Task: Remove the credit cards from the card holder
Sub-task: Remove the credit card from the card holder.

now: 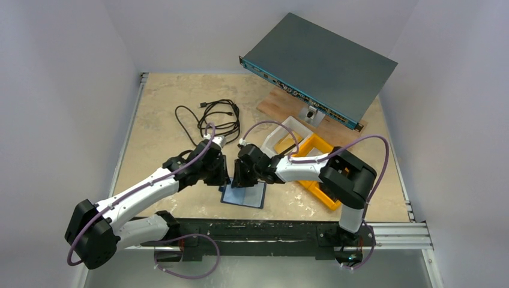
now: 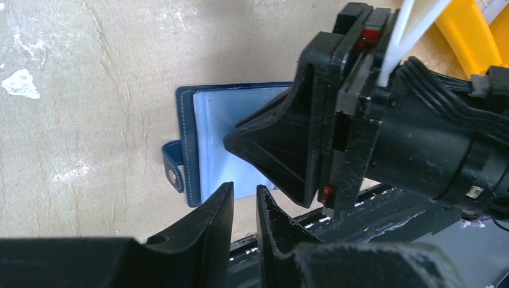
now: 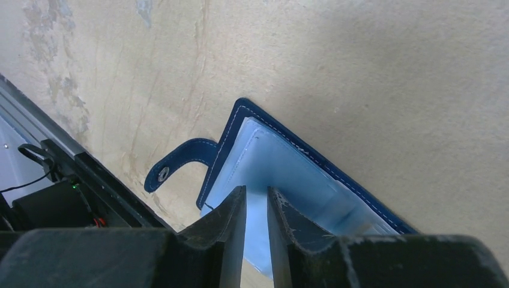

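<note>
The right gripper [image 3: 256,195] points down over the open card holder [image 3: 288,171]. Its jaws are set to a narrow slit, and nothing is seen between them. The pale blue inner page shows through the slit. Whether the fingertips touch that page cannot be told. In the left wrist view, the tip of the right gripper sits over the pale page, inboard of the stitched navy border.

The left gripper [image 2: 245,193] stands just beside the right one, on the tab side of the holder. Its jaws are also nearly together, with a thin gap and nothing in it. The holder lies just ahead of its fingertips. The right gripper is therefore the nearer of the two, and the left is off the holder's edge.

The card holder lies flat and unfolded on the table [image 3: 390,90], lighter inside face up. It is close to the near edge, between the two arms. Its long axis runs roughly across the table from left to right, slightly skewed. The snap tab [image 3: 174,161] sticks out from the short edge on the left arm's side and curls up off the table. No card is seen outside the holder.

Judgement: the coming move depends on the right gripper reaching a card edge within the pale page.
</note>
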`<control>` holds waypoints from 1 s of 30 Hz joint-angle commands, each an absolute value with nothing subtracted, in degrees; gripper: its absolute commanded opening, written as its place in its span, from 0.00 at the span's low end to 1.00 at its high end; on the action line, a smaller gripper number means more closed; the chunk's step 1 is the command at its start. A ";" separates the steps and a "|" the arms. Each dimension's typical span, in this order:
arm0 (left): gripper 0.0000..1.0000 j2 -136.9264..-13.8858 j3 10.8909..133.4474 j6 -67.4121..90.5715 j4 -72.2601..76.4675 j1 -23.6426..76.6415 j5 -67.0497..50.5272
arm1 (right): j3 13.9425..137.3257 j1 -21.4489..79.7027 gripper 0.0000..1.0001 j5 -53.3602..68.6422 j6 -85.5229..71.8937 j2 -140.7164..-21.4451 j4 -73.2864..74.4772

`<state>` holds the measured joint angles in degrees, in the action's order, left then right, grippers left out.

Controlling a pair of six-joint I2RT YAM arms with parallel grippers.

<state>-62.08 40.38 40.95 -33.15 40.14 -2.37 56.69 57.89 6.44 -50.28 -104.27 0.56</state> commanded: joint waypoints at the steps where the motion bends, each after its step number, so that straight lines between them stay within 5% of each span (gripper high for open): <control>1: 0.19 -61.67 40.85 41.40 -30.71 39.74 -5.04 | 58.54 58.01 0.21 6.43 -48.59 -104.53 1.65; 8: 0.21 -64.85 39.64 41.83 -25.67 40.18 -8.91 | 54.95 55.67 0.29 0.15 -52.19 -92.54 7.74; 16: 0.36 -71.69 44.77 37.53 -24.67 49.87 -3.71 | 45.32 53.32 0.42 -10.55 -59.77 -76.08 15.60; 23: 0.49 -82.86 51.07 34.26 -23.54 57.28 -0.28 | 36.96 50.24 0.43 -13.29 -63.71 -65.24 17.85; 30: 0.49 -89.75 55.44 32.67 -26.21 61.03 4.39 | 35.37 49.11 0.43 -14.32 -63.98 -61.92 20.41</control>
